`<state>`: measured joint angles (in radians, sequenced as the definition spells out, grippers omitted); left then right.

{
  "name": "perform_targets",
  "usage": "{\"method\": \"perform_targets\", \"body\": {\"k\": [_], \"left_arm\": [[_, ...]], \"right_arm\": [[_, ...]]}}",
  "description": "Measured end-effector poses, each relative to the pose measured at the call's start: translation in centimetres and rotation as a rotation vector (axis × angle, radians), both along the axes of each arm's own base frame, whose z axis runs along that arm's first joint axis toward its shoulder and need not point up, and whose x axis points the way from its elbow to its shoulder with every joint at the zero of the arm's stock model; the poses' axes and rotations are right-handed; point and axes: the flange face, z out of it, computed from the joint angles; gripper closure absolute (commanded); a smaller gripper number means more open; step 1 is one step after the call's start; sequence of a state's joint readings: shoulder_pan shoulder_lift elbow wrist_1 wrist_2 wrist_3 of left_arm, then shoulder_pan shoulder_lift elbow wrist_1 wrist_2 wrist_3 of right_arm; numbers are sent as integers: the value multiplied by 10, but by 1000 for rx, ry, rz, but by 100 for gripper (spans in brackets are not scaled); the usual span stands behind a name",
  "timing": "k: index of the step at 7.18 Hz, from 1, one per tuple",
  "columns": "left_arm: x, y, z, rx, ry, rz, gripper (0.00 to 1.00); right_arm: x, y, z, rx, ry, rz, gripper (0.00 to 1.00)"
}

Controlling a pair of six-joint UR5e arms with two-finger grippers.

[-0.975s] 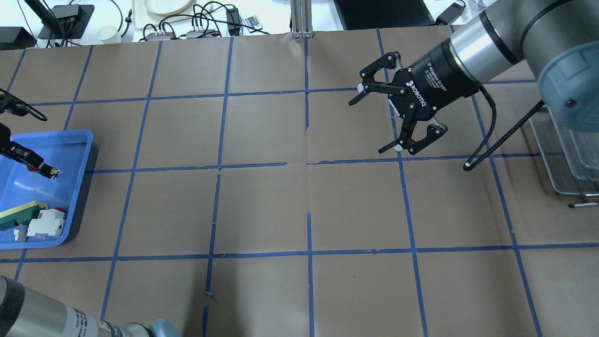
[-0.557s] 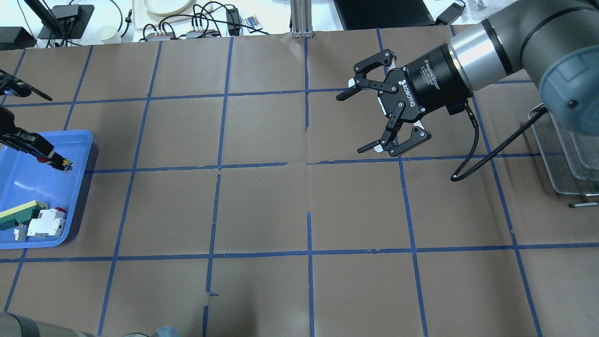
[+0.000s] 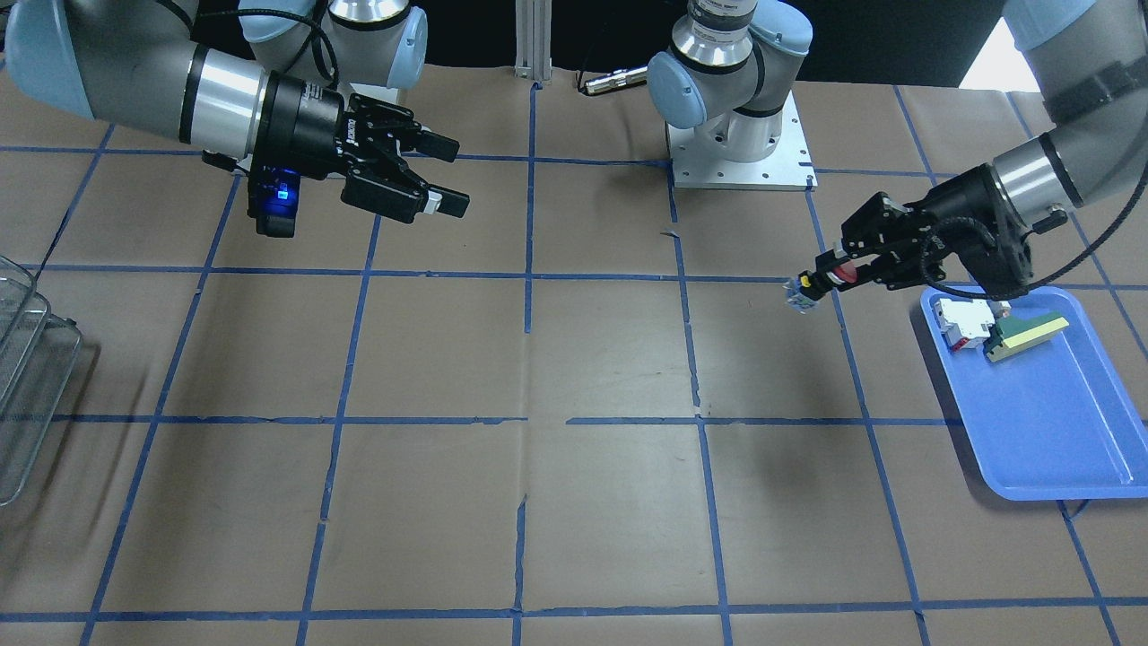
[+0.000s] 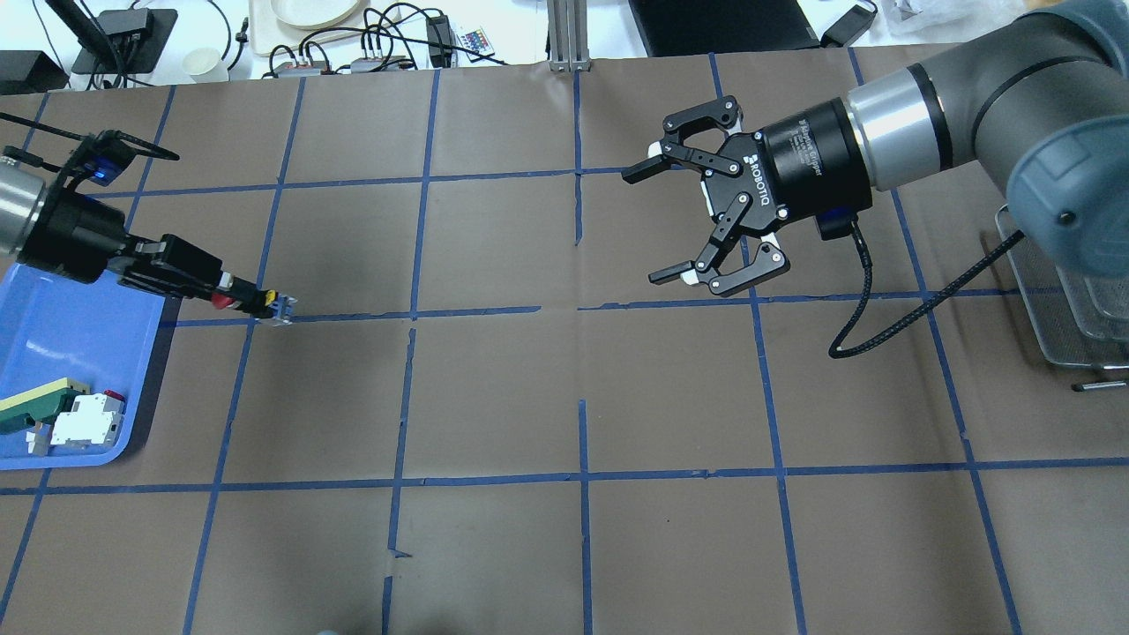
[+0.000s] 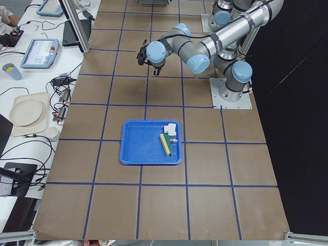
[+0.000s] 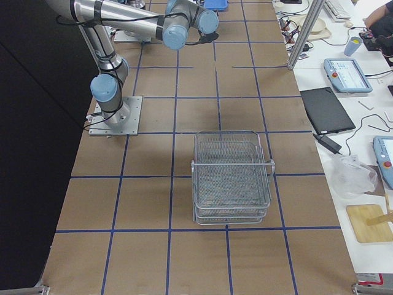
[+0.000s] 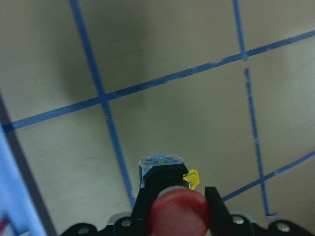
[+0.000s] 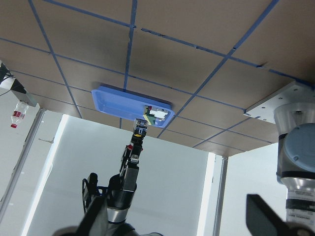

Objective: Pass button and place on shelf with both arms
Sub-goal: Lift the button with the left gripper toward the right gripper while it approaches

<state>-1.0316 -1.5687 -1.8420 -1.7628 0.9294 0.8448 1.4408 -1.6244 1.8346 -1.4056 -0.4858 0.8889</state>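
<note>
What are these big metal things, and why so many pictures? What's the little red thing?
It's a robot with a left arm and a right arm at a table covered in brown paper with blue tape lines. Each arm ends in a black two-finger claw, called a gripper. All pictures show one moment from different cameras: one above, one facing the robot, one at each table end, one on each wrist. The left gripper pinches a small button with a red cap, in the air beside the blue tray. In the tray lie a white-and-red block and a green-and-yellow wedge. The right gripper is open and empty, pointing toward the button. A wire shelf stands on the robot's right.
</note>
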Motion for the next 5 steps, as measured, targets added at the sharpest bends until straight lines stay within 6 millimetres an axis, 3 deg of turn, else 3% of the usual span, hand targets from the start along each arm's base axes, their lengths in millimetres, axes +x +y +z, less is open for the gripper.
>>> {"method": "perform_targets", "body": {"k": [3,5], "left_arm": [[-123,13,21,5,357,90,92],[-172,18,33,44,430,102,92]], "right_arm": [[-8,4,-27,61,-113,-74,0],[-17,4,-39,86,-197,-141,0]]}}
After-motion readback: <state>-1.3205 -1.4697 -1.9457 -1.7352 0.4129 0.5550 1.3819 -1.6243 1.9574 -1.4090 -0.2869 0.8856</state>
